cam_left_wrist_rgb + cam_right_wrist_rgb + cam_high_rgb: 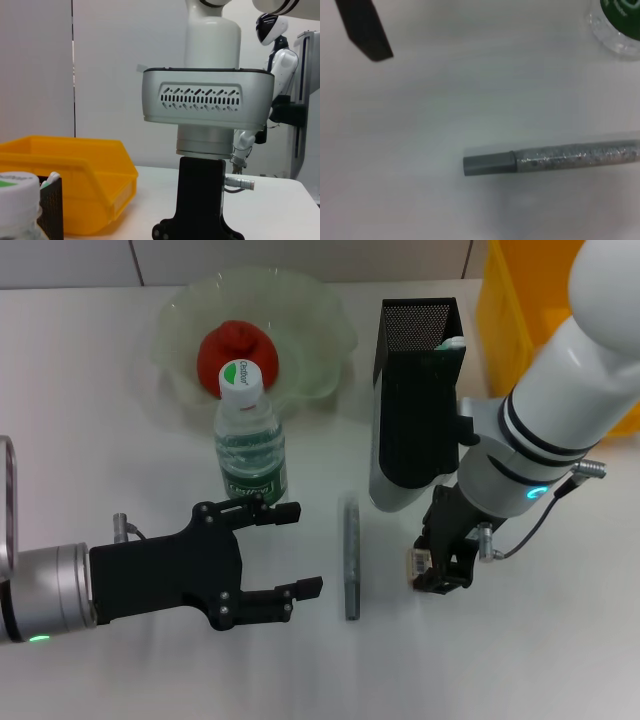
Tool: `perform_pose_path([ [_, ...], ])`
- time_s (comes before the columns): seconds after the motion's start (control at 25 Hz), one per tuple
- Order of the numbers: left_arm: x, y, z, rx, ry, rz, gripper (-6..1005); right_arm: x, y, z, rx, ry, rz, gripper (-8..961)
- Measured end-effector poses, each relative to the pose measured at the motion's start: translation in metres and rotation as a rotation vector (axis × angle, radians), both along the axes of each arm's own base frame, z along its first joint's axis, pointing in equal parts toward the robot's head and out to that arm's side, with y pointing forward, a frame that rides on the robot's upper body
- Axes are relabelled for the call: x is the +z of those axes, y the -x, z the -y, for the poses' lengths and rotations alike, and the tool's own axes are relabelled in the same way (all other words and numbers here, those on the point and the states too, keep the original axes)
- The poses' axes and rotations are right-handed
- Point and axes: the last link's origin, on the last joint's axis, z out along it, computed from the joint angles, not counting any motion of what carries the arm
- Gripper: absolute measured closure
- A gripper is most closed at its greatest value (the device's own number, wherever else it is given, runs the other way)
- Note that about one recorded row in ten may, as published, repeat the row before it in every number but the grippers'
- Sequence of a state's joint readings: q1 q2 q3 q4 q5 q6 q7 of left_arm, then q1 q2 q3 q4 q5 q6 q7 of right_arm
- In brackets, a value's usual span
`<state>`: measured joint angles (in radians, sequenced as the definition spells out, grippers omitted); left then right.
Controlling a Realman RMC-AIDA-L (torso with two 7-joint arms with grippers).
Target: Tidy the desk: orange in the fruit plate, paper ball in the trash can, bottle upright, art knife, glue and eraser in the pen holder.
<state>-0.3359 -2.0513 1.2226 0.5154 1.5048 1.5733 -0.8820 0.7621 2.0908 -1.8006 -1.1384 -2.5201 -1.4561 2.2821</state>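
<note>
- The right gripper point(440, 575), lower right of centre in the head view, pointed down at the table and was closing on the eraser point(416, 562), a small beige block with a barcode sticker showing at the fingers' left side.
- We judged the step in hand to be carrying the eraser to the pen holder point(415, 405), which stood just above the gripper in the frame. Doing it well called for a clear lift above the mesh rim before moving across, then letting go only once the block was squarely over the opening.
- A grey glittered stick point(351, 558), either the glue or the art knife, lay flat just left of the gripper; the lift ought not to disturb it.
- The left gripper point(298, 549), at lower left, was spread wide and held nothing, near the upright bottle point(250, 445).
- The orange point(236, 348) sat in the fruit plate point(325, 330) at upper centre; the trash can point(520, 310) was at upper right.
- How firmly the fingers would grip the eraser we could not tell; most of the block was hidden by them.
- The right arm covered part of the trash can, so its contents went unseen, and we found no paper ball.
- A white-tipped item stood in the pen holder; we could not identify it.
- The right wrist view showed only the stick point(555, 157), the bottle's base and a black fingertip.
</note>
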Motion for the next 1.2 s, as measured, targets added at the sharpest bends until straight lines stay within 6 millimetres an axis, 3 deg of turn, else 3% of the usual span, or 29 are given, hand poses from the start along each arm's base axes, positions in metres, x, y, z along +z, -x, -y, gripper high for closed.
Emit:
perform_pose_path([
  [0.12, 0.0, 0.0, 0.0, 0.0, 0.0, 0.001, 213, -0.001, 0.001, 0.001, -0.001, 0.004, -0.005, 453],
  [0.2, 0.0, 0.0, 0.0, 0.0, 0.0, 0.001, 213, 0.0, 0.003, 0.001, -0.002, 0.002, -0.012, 564],
  [0.44, 0.0, 0.0, 0.001, 0.001, 0.001, 0.002, 213, 0.015, 0.012, -0.001, -0.014, -0.048, -0.048, 566],
  [0.92, -0.001, 0.001, 0.001, 0.001, -0.001, 0.001, 213, 0.135, 0.04, -0.046, -0.026, -0.544, -0.331, 567],
  [1.04, -0.002, 0.001, 0.001, 0.002, -0.002, 0.0, 213, 0.142, 0.041, -0.059, 0.005, -0.634, -0.386, 567],
  [1.2, -0.002, 0.0, 0.001, 0.0, -0.002, 0.001, 213, 0.132, 0.034, -0.076, -0.009, -0.679, -0.415, 567],
])
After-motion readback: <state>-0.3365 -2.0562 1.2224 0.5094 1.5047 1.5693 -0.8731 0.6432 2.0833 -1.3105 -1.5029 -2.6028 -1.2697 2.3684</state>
